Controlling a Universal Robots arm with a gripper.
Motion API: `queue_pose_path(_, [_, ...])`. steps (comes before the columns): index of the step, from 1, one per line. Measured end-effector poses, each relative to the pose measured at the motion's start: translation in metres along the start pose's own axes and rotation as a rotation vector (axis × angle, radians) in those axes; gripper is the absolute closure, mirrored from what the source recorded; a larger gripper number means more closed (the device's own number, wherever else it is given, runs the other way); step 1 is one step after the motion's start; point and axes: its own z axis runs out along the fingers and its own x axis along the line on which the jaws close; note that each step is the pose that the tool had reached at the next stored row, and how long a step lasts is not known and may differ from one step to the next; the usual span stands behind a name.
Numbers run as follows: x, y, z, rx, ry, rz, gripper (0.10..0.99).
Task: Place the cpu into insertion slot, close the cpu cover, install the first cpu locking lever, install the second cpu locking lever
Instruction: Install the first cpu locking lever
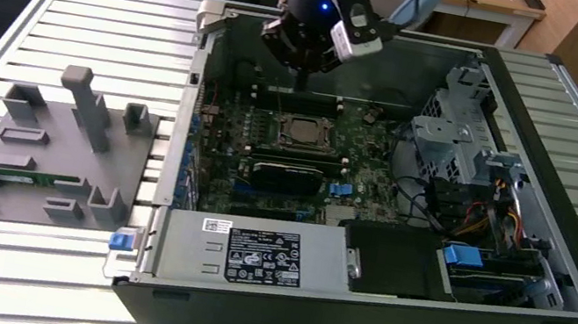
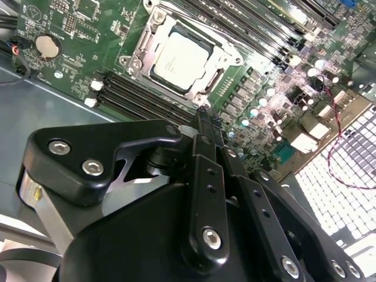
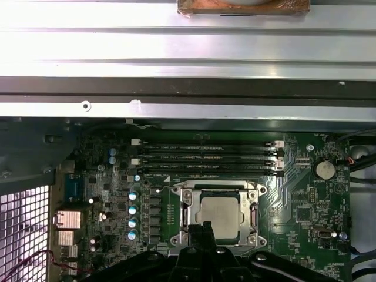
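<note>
Under the clenched, empty end effector [image 2: 202, 116], clear of its tips, the cpu [image 2: 179, 60] lies seated in the insertion slot [image 2: 213, 83]

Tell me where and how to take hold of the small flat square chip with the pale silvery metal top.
Take the flat silvery square chip by two opposite edges of its raised metal top, coming straight down from above. It lies flat, with the thin silvery metal cover frame close around it, so a sideways approach looks blocked and probably only the top is free.

No legible print, even on the power supply label [image 1: 258, 256]
</note>
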Motion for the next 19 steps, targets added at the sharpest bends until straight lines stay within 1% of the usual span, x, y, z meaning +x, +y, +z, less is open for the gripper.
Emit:
queue_pose_path(2, [0.0021,-0.0001,0.0,0.0,0.0,0.0,0.98])
queue_pose_path(8, [0.0121,-0.0001,0.0003,0.0,-0.0001,0.0,0.98])
queue_pose_path(11, [0.0141,-0.0002,0.0015,0.0,0.0,0.0,0.98])
queue_pose_path(16, [0.0151,-0.0002,0.0072,0.0,0.0,-0.001,0.98])
queue_pose_path(18, [0.0177,-0.0003,0.0081,0.0,0.0002,-0.003,0.98])
queue_pose_path(19, [0.019,-0.0003,0.0084,0.002,0.0002,-0.004,0.98])
